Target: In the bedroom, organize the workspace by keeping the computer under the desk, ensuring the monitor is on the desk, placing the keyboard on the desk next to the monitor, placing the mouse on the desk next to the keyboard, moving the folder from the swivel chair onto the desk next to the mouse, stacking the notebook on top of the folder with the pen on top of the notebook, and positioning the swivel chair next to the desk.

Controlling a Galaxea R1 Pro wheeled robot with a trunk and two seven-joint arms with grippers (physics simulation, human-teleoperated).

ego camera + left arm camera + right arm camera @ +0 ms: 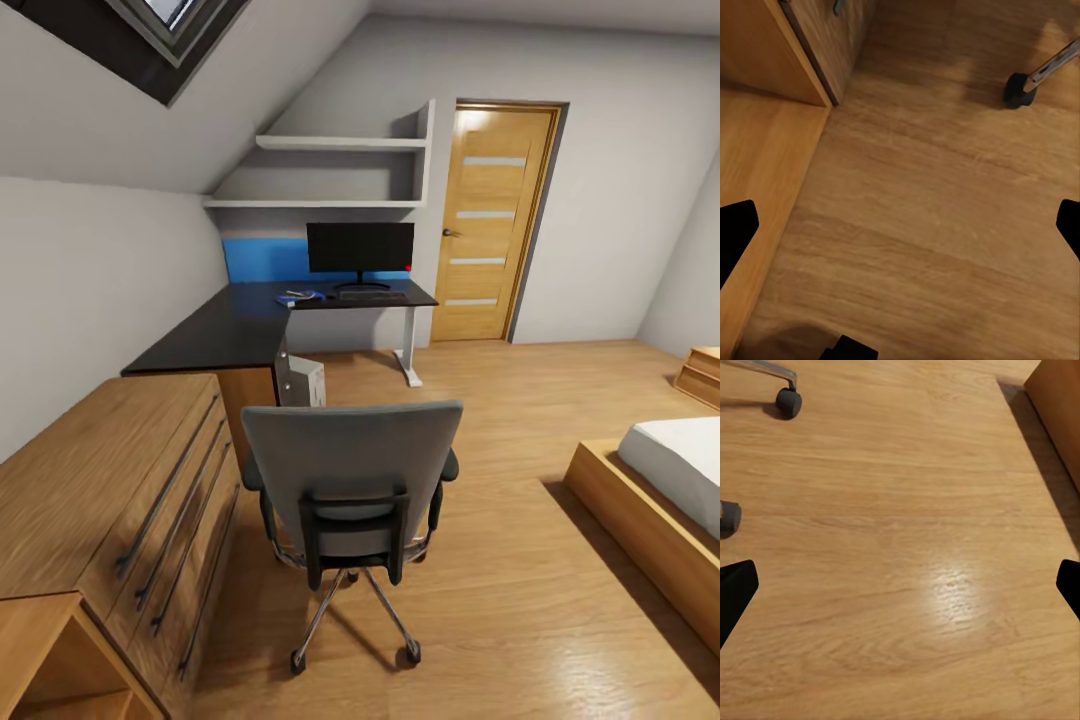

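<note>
Grey swivel chair [350, 480] facing black desk [240, 325], monitor [360, 248] on it, left claw [900, 225] and right claw [900, 585] spread

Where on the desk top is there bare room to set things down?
The near wing of the desk, from the wooden drawer chest up to the corner, looks bare. The far wing is crowded: monitor, keyboard and blue items beside it.
</note>
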